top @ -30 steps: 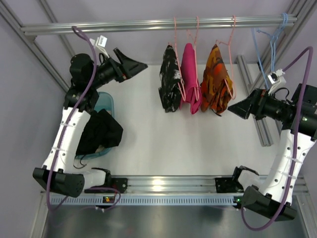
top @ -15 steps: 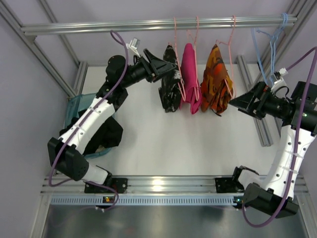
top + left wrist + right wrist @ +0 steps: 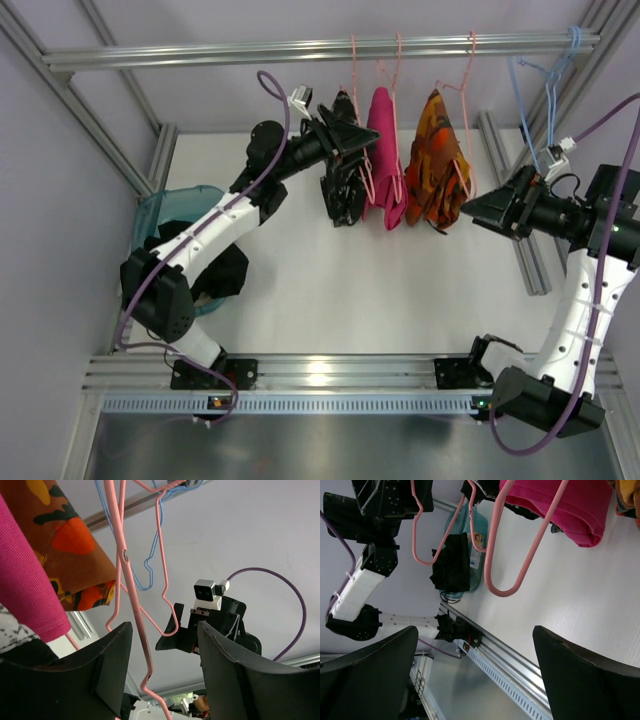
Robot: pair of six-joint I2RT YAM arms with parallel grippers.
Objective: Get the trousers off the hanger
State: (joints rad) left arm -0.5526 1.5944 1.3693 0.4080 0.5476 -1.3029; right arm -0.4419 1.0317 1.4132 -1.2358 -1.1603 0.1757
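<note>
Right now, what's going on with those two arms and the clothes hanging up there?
The left gripper is up at the speckled trousers, which hang on their pink hanger from the rail. Its jaws are open, with a pink wire running between them. The trousers are not yet off. The right gripper hovers open close beside the orange garment, holding nothing. A magenta garment hangs between the two.

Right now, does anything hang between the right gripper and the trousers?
Yes. The orange garment and the pink garment hang between the right gripper and the trousers.
</note>
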